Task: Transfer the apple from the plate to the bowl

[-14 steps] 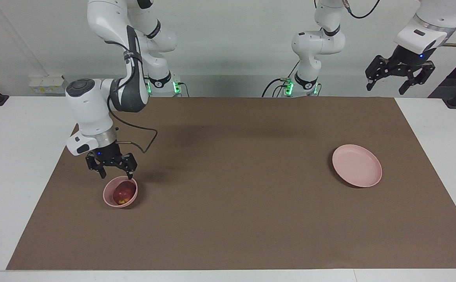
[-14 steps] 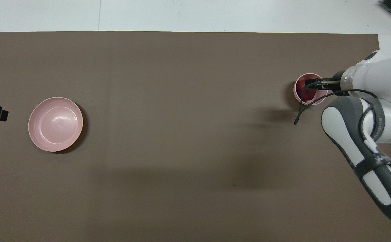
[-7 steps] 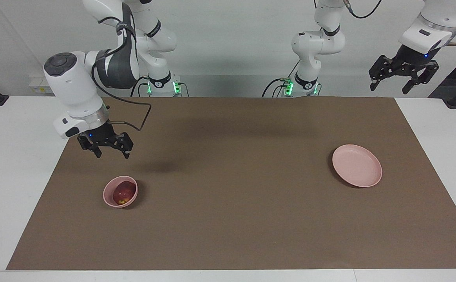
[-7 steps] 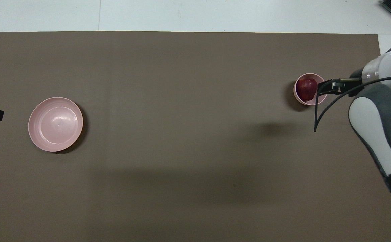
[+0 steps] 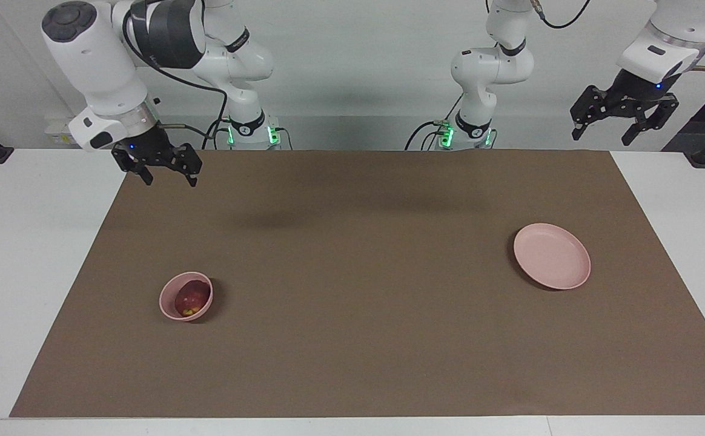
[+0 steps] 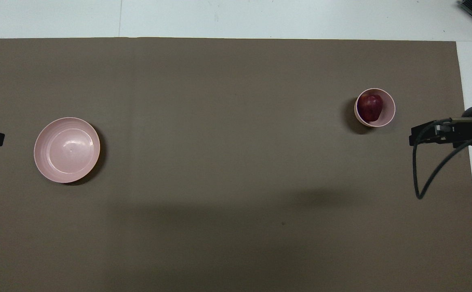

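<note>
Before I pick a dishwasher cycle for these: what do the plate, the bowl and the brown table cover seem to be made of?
Plate: likely plastic or melamine; smooth pale pink, soft sheen, thin rim.
Bowl: apparently the same pink material; it holds the apple.
Table cover: matte brown sheet, paper or card perhaps; faint fold lines, no gloss.

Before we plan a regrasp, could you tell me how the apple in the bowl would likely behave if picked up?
The apple looks round and glossy, so it may slip or roll once freed. The deep bowl hugs it, probably crowding fingers.

Bright, even light from above; soft shadows, sharp focus.
</note>
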